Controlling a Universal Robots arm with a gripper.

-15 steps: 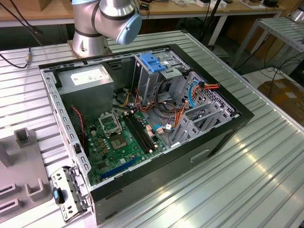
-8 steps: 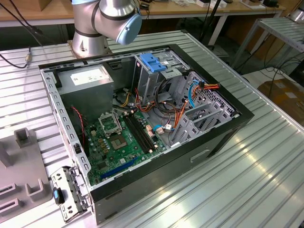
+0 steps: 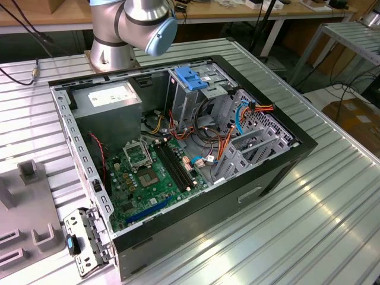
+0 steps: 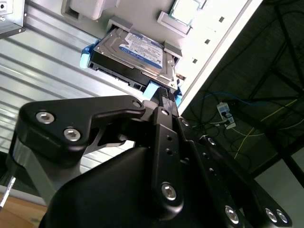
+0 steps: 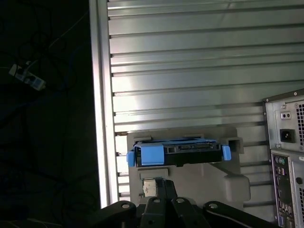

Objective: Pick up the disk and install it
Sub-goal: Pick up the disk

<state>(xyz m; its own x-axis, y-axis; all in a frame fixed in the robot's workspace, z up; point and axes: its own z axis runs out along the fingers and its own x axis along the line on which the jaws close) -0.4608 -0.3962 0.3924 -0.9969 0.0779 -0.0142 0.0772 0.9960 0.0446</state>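
The disk (image 4: 135, 54) is a flat dark hard drive with a white-and-blue label and bright blue rails on its ends. It lies in a grey moulded holder (image 4: 85, 7) on the ribbed metal table, close to the table's edge. In the first wrist view the disk (image 5: 190, 154) shows edge-on, with a blue rail at each end. My gripper (image 4: 164, 95) hovers just over one end of the disk, its black body filling the foreground. In the first wrist view the gripper (image 5: 159, 184) sits directly in front of the disk's holder (image 5: 228, 183).
The open computer case (image 3: 279, 172) lies on the ribbed table (image 3: 309, 237), its motherboard (image 3: 148, 172) and orange cables exposed. A drive cage with a light-blue latch (image 3: 190, 77) stands at its far side. The arm's base (image 3: 113, 47) is behind it. A grey fixture (image 3: 27, 208) sits at the exterior view's left.
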